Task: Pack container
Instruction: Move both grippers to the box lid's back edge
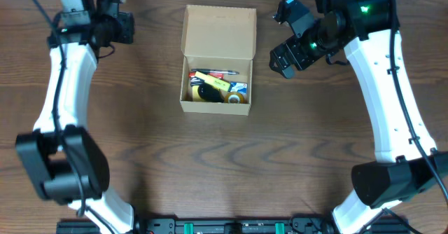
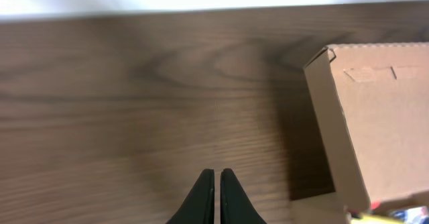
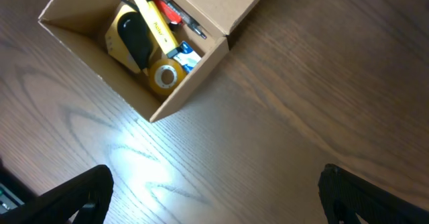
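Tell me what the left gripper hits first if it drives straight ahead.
Probably only bare table: the left gripper points past the box, which sits off to its right. Depth unclear.

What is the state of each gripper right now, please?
Left gripper: closed, holding nothing.
Right gripper: open, holding nothing.

Left claw [image 2: 217, 178] at bottom centre, black fingers pressed near together, only a hairline btwn them. Dark wood-grain counter [image 2: 134, 117] fills most of the view. Container [image 2: 382, 123] at right, well apart from claw, cut off by frame edge; kraft card, w/ tab outline on its broad face. Coloured slivers [image 2: 395, 214], red, yellow & blue, at bottom-right corner, too small to ID. Top strip pale & blurred.
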